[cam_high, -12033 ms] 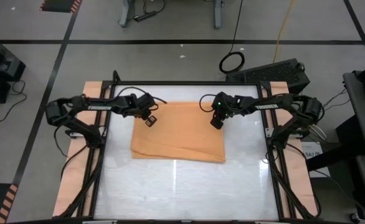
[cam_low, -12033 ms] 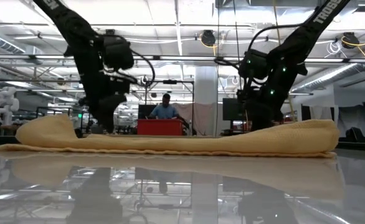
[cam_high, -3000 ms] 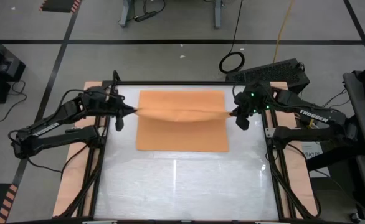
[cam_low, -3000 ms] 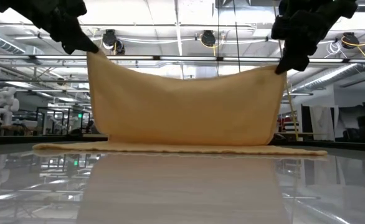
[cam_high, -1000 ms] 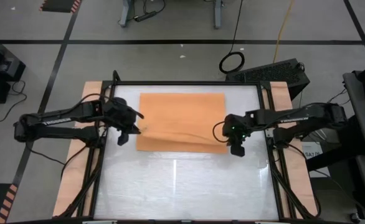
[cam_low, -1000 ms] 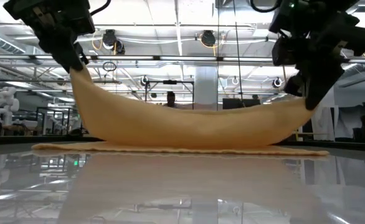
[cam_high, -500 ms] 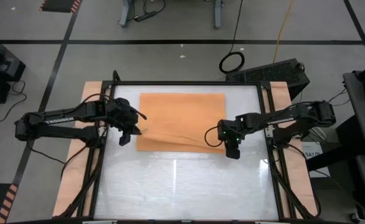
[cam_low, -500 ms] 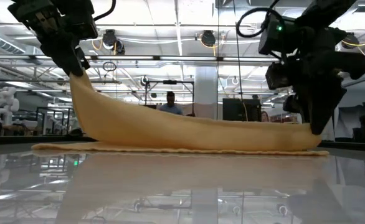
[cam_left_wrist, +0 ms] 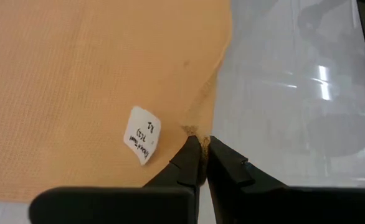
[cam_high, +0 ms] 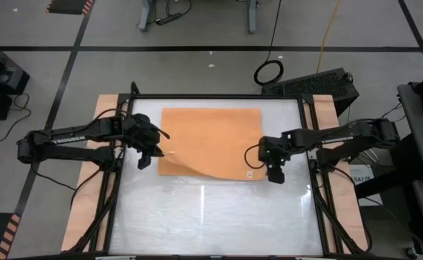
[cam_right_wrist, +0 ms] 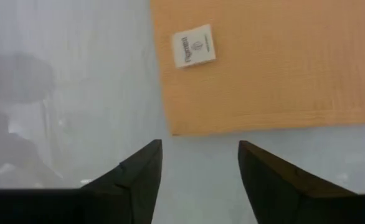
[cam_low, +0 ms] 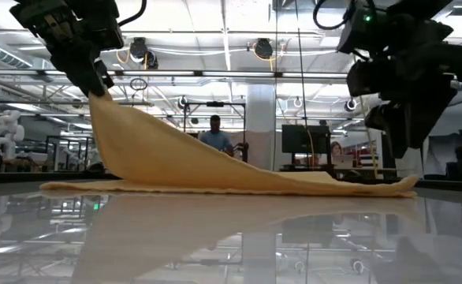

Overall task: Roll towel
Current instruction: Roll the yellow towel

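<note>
Right gripper (cam_high: 276,173) released, one towel (cam_high: 211,137)

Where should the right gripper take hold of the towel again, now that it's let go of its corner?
Grip the towel at its near right corner by the white tag, coming straight down. That corner lies flat just under the open right gripper; the left gripper holds the other corner up.
</note>
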`<control>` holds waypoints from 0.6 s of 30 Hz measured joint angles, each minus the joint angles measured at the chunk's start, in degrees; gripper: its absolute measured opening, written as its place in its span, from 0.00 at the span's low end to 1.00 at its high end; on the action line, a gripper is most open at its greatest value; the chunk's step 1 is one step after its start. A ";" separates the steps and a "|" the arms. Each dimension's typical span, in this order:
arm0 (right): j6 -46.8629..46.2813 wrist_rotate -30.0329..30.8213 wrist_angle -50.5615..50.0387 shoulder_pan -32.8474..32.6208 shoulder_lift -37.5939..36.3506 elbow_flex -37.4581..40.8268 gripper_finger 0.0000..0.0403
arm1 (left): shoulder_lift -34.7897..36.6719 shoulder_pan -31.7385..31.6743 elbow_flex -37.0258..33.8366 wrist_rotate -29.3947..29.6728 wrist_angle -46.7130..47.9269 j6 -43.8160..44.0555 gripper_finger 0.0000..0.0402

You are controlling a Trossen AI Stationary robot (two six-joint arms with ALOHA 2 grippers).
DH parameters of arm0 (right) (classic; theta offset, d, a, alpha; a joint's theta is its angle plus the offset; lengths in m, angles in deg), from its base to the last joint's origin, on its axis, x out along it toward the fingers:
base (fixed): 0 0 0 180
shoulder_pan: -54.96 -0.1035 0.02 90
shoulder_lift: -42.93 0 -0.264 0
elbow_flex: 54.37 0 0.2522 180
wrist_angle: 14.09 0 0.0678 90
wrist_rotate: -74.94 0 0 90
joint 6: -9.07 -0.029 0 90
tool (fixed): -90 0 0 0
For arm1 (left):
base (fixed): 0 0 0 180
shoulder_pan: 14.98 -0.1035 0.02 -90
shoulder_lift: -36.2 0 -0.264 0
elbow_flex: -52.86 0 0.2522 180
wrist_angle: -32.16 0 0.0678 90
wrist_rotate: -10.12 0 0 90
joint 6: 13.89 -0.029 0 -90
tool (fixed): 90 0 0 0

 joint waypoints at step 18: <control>-0.87 -1.70 15.47 -3.54 -1.07 10.46 0.05 | 0.00 0.20 0.00 -5.44 0.16 -1.08 0.09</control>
